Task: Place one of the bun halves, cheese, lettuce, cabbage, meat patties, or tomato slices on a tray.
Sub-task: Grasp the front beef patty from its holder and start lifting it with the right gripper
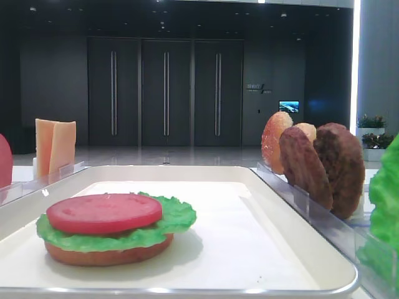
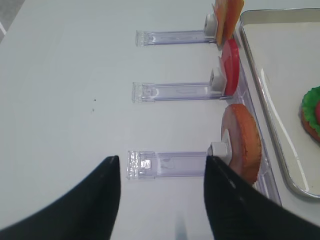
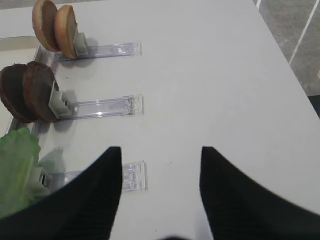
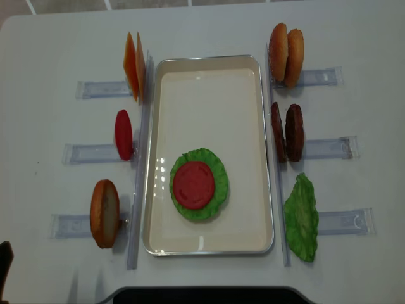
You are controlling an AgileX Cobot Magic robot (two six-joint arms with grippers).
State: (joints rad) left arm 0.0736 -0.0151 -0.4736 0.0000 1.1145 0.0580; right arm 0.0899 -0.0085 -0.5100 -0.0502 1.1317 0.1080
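Flanking the tray (image 4: 209, 244) (stack inside), meat patties (image 4: 286, 132) stand racked upright.

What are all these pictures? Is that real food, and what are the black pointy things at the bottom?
A robot with two arms is building a burger that looks like a toy. The black shapes are its pinchers, seen by little cameras on its wrists: the right gripper and the left gripper. Both are open and hold nothing.

One picture looks straight down on the white table, another looks low across the tray.

On the tray, a tomato slice lies on lettuce over a bun half.

Standing in clear racks beside it are cheese, another tomato slice, more bun halves, two meat patties and another lettuce leaf.
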